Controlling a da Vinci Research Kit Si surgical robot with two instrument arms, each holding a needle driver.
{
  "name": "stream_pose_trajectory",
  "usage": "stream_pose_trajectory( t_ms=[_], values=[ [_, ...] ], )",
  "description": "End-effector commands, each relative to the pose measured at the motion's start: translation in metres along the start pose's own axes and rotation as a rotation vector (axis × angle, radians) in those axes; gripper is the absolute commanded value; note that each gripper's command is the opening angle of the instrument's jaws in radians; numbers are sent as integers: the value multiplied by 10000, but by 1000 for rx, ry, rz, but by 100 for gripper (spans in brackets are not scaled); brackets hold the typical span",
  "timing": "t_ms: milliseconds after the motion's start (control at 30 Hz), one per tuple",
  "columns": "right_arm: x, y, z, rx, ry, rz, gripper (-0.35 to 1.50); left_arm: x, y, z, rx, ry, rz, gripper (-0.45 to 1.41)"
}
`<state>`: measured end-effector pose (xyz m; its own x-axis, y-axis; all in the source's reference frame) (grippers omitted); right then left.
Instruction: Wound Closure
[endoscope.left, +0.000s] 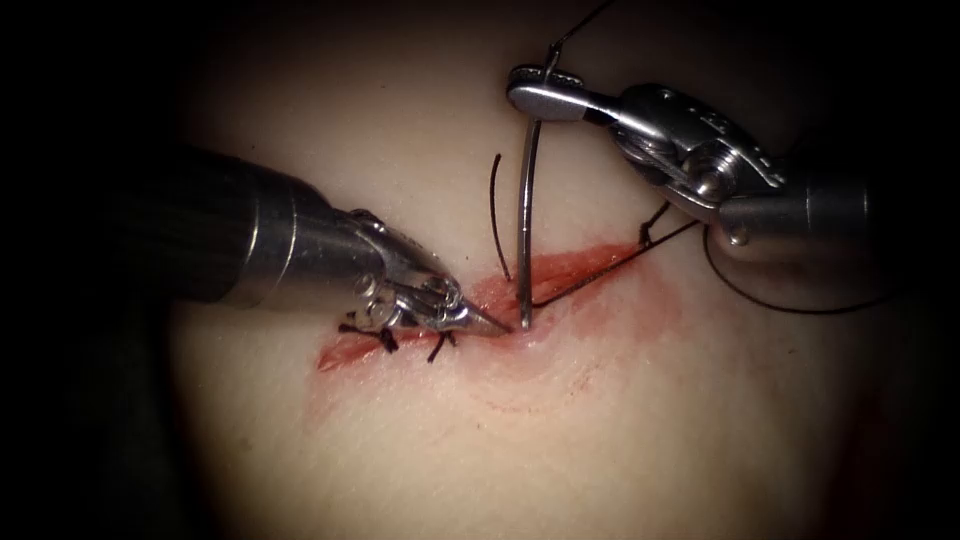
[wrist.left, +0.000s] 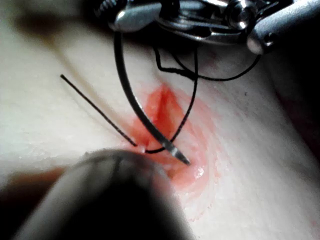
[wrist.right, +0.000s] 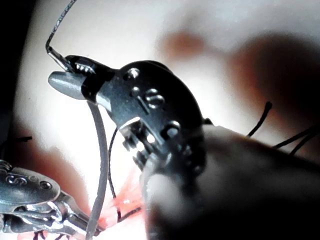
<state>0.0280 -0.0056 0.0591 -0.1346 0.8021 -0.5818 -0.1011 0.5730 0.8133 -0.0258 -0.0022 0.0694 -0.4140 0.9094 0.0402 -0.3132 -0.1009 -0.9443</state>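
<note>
My right tool (endoscope.left: 530, 90) is shut on the curved needle (endoscope.left: 527, 200) near its thread end, above the cut (endoscope.left: 585, 268). The needle hangs steeply down, and its point rests at the cut's lower edge. In the left wrist view the needle (wrist.left: 131, 100) has a bare tip over the red wound. My left tool (endoscope.left: 490, 322) comes in from the left, shut to a fine point that touches the tissue just left of the needle's tip. I see nothing between its jaws. Dark thread (endoscope.left: 600, 270) runs from the cut up to the right.
Two tied stitches (endoscope.left: 385, 340) with short dark tails close the cut's left part. A loose cut end of thread (endoscope.left: 495, 210) stands up just left of the needle. Thread loops under the right tool's shaft (endoscope.left: 800, 308). Red fluid (endoscope.left: 640, 300) stains the pale tissue (endoscope.left: 650, 430) around the wound.
</note>
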Motion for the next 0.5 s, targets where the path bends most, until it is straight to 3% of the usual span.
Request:
stream_pose_trajectory(
  t_ms=[33, 500],
  values=[
    [-4, 2, 9, 3, -14, -9, -35, 1, -3, 6, 0, -1, 0, -33],
    [-6, 1, 11, 13, -20, -87, -35, 1, -3, 7, -1, -3, 1, -33]
  ],
)
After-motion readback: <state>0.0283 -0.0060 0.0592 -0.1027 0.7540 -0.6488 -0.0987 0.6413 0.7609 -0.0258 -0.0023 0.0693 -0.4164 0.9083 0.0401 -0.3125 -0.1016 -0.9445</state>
